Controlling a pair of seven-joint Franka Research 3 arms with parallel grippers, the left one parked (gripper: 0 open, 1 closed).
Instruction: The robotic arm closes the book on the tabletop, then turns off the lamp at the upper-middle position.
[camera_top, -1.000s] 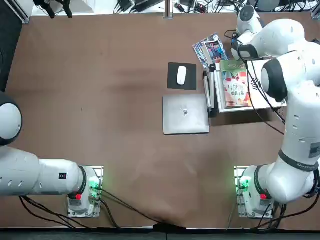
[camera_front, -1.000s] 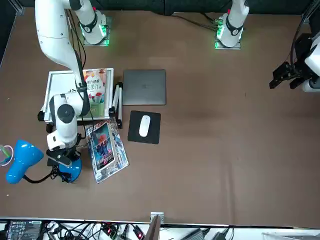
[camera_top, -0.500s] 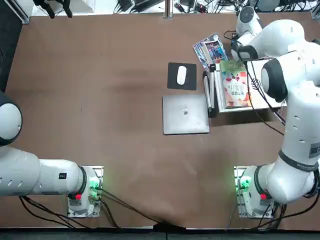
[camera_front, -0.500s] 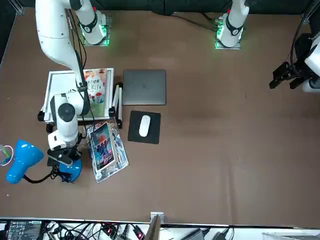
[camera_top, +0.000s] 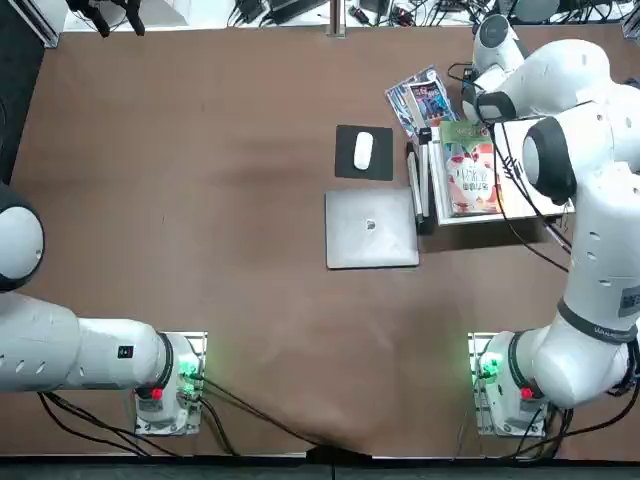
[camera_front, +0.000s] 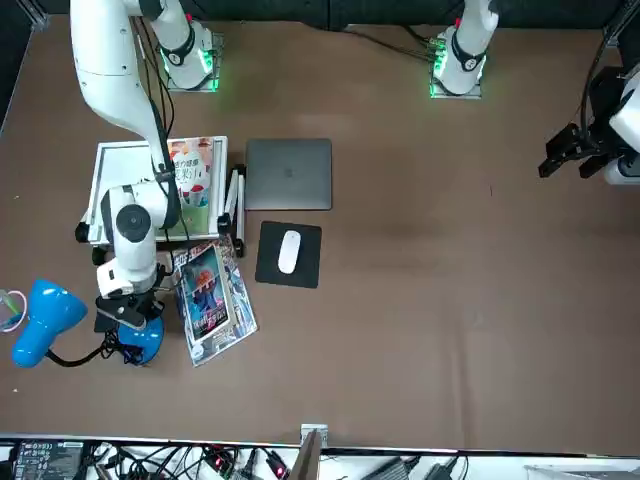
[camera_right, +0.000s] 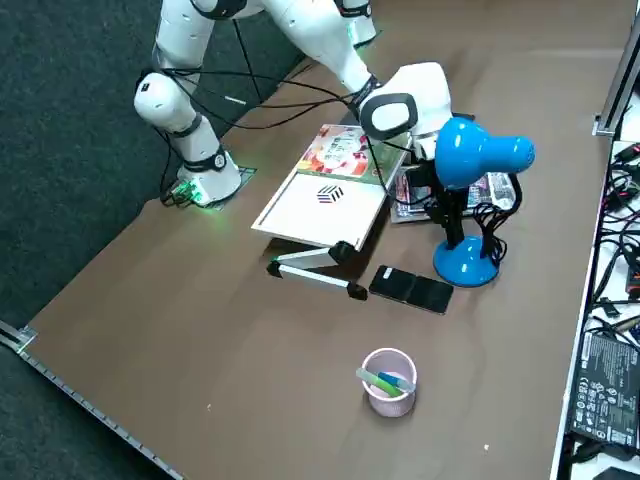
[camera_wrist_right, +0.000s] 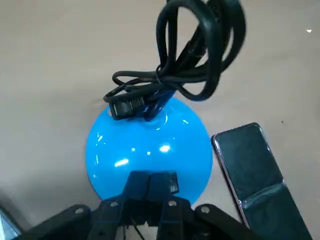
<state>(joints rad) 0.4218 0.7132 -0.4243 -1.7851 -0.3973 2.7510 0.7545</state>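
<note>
The white, jointed right arm (camera_front: 115, 80) is reaching over the blue desk lamp (camera_right: 466, 262), its dark right gripper (camera_wrist_right: 151, 176) hovering with fingers together above the round base. The lamp is standing upright, its black cord bundled. The green-and-red picture book (camera_top: 472, 178) is lying closed, cover up, on a white box (camera_right: 322, 208).

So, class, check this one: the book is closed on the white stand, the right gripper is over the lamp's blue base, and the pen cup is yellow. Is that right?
One error: the cup is pinkish, not yellow, as the right side view shows. The book is closed on the white stand, and the right gripper is over the lamp's blue base.
</note>
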